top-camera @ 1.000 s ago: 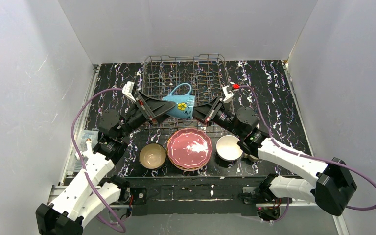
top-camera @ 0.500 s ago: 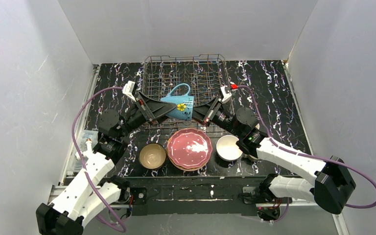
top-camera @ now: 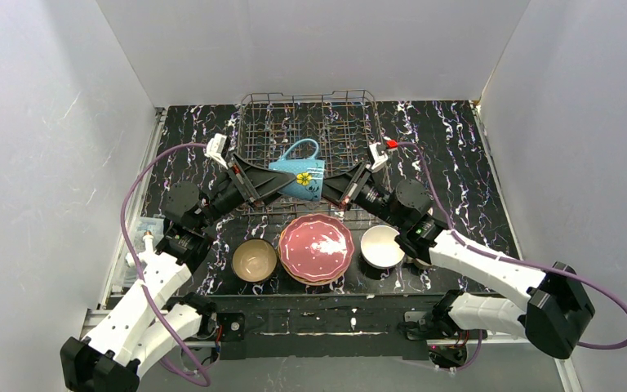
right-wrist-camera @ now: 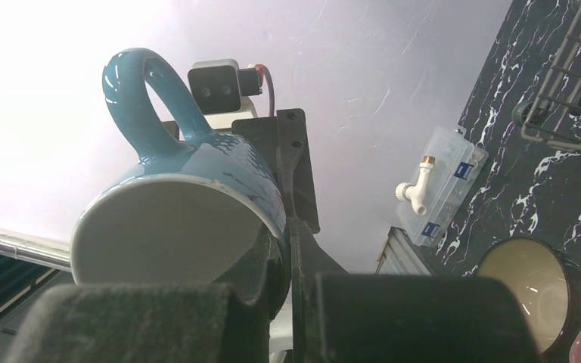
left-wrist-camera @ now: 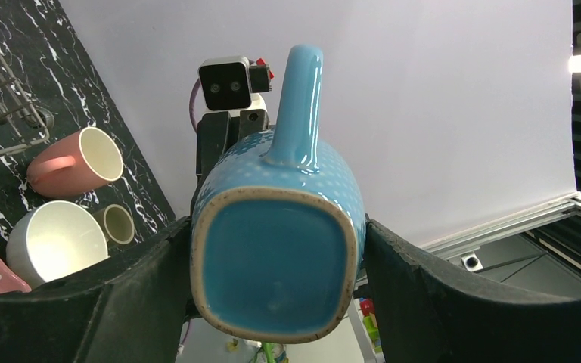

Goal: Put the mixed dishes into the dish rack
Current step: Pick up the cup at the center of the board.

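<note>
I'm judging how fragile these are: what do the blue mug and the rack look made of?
The mug looks like glazed ceramic. It is glossy, with bright highlights along the handle, and the bare tan ring round its base suggests unglazed clay. The rack is thin grey wire, probably metal and perhaps coated, but its finish is too small to tell.

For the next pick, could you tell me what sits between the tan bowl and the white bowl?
The pink scalloped plate sits between the tan bowl and the white bowl; the top external view shows it.
</note>
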You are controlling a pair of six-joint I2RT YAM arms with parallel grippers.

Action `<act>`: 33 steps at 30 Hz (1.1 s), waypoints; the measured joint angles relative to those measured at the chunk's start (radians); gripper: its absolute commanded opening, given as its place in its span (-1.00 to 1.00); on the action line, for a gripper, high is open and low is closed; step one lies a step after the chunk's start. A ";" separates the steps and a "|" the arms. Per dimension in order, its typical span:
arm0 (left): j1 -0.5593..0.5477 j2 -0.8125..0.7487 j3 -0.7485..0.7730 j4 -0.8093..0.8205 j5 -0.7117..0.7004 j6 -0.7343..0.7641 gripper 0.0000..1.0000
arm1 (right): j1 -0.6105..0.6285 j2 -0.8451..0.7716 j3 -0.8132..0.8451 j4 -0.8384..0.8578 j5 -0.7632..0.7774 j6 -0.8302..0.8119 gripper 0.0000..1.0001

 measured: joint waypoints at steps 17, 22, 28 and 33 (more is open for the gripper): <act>-0.007 0.024 0.009 0.003 0.031 0.036 -1.00 | 0.000 -0.072 -0.036 -0.057 0.006 -0.025 -0.32; -0.007 0.039 0.027 -0.003 0.023 0.053 -1.00 | 0.000 -0.111 -0.047 -0.069 0.013 -0.027 -0.11; -0.006 0.055 0.048 -0.005 0.014 0.066 -1.00 | -0.003 -0.164 -0.050 -0.113 0.026 -0.039 0.03; -0.004 0.067 0.054 -0.011 -0.008 0.084 -1.00 | -0.014 -0.222 -0.065 -0.152 0.032 -0.050 0.06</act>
